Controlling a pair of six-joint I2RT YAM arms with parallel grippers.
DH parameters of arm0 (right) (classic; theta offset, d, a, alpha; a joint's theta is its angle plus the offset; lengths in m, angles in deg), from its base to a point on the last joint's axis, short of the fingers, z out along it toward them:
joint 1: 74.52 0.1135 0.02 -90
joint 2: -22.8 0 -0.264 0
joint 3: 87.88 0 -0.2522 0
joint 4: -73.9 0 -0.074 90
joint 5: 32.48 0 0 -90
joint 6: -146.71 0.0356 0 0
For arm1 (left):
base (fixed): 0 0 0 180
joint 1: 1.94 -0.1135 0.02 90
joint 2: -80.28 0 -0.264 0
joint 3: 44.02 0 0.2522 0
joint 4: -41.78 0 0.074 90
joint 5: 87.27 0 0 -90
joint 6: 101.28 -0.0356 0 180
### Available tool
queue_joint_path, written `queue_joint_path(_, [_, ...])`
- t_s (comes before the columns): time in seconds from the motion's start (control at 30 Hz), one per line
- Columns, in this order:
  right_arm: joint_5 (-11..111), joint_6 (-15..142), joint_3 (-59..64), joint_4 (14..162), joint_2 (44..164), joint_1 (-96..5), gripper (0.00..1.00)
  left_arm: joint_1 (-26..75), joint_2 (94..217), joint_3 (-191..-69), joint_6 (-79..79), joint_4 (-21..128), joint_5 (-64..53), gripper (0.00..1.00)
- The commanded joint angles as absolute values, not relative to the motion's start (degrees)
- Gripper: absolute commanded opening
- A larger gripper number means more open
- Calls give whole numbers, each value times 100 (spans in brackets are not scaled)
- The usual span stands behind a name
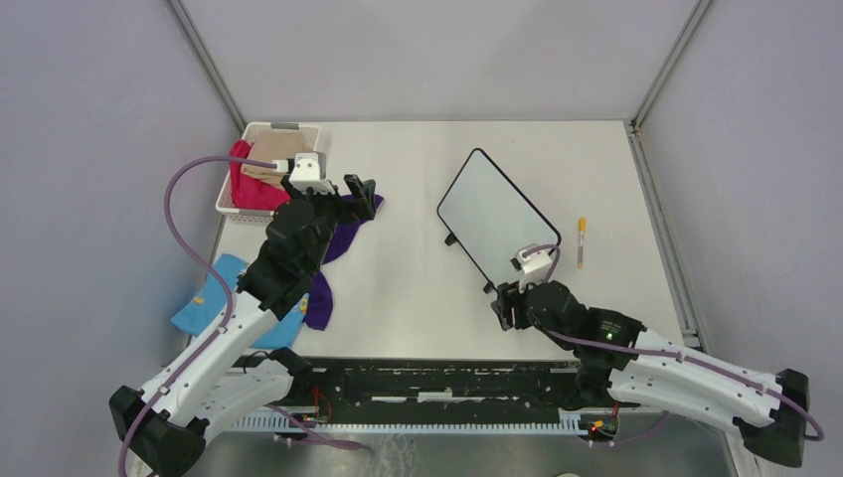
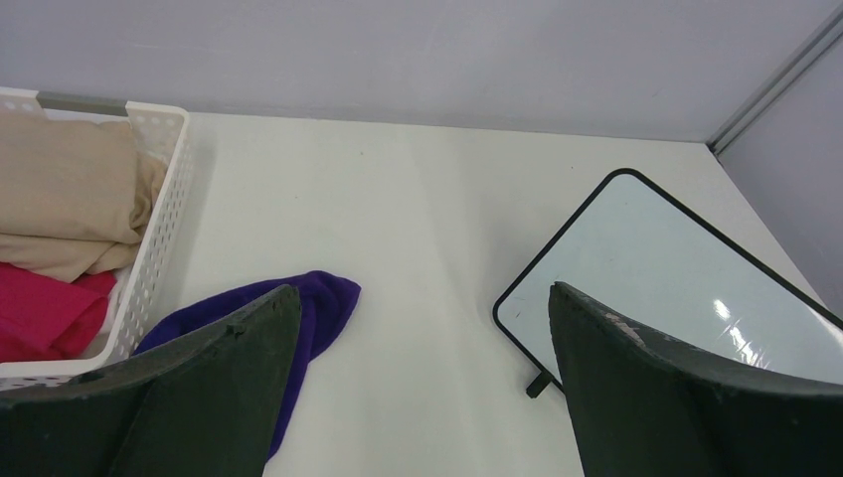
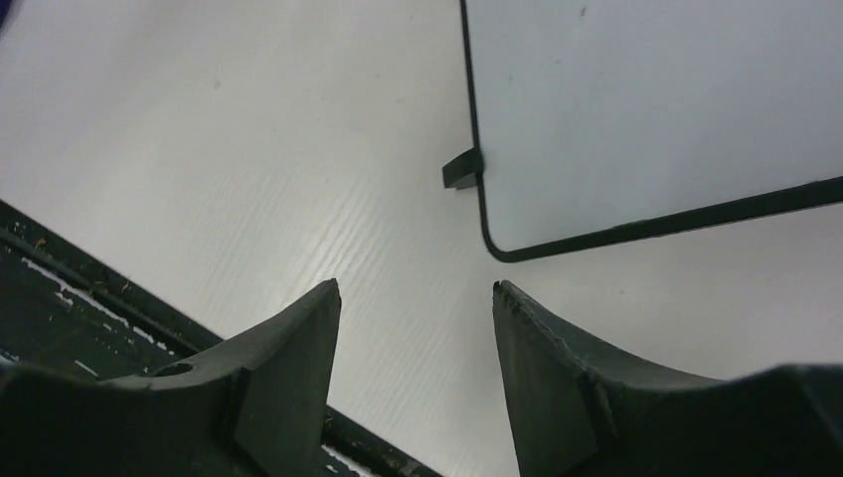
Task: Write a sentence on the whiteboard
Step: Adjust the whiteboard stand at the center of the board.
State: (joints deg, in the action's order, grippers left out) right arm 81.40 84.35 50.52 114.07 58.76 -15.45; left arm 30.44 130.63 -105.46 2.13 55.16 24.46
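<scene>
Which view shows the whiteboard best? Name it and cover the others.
Top external: nearly the whole whiteboard shows, blank, only its near edge tucked behind the right arm. Left wrist shows part, cut off by a pincer finger. Right wrist shows just one corner and a foot.

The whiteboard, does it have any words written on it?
No, the whiteboard shows only a bare white surface inside its black frame.

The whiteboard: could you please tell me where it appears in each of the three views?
Top external: the whiteboard lies askew, right of centre.
Left wrist: the whiteboard is at the lower right, cut off by the picture's edge.
Right wrist: the whiteboard fills the upper right.
Shared landmark: a black foot on its frame, though perhaps not the same one.
</scene>
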Motion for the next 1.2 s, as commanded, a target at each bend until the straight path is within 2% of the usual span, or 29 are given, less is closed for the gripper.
queue_joint_path(0.0, [8761,9133,5120,10989,6340,-918,63,3067,13010,-10621,277,5289,2365,100])
queue_joint_path(0.23, [9479,9516,5188,9984,7284,-658,58,3080,13012,-10630,288,5317,2388,100])
queue_joint_path(0.43, [9955,9744,5150,9687,7959,-714,57,3115,13023,-10638,294,5333,2426,100])
queue_joint_path(0.7, [9421,9903,5561,9014,8275,-1255,59,3128,13007,-10649,344,5334,2374,100])
queue_joint_path(1.17, [8891,9731,5551,8211,9124,-2001,57,3141,13059,-10655,410,5334,2261,100])
